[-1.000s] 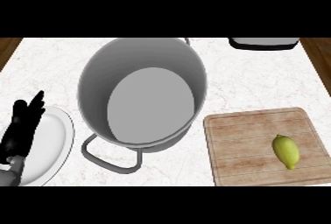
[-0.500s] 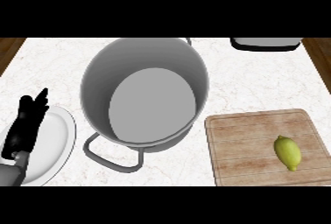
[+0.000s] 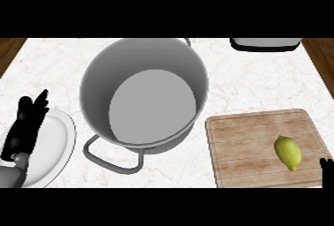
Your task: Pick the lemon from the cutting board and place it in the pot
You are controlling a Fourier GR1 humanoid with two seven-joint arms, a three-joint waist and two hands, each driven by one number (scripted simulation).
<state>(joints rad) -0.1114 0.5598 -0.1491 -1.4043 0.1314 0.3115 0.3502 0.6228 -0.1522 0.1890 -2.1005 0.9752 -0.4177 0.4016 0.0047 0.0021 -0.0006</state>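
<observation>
White marble made up the worktop [image 3: 261, 84], with brown wood showing past its left and right edges at the top of the view. The grey pot [image 3: 146, 95] stood near the middle, wide open at the mouth, and one loop handle [image 3: 108, 156] reached toward the near edge. Right of it, with a strip of bare marble between, lay the wooden board [image 3: 251, 150], whose right and near sides ran close to the limits of the view. The lemon [image 3: 289, 152] lay on the board's right part, lengthwise toward the near edge, apart from every board edge and untouched. The stretch of board and marble between lemon and pot carried nothing. At the far left a white plate [image 3: 55, 145] lay partly cut by the view's edge, just beside the pot's handle. The left robot hand [image 3: 24, 128] rested over the plate with fingers straight and pointing away, holding nothing. Of the right robot hand [image 3: 325, 170] only a dark tip showed at the lower right corner, just beside the board's edge and near the lemon; whether it was open or curled I cannot tell. A dark, grey-topped object [image 3: 264, 44] sat at the far edge, cut off by the view.
</observation>
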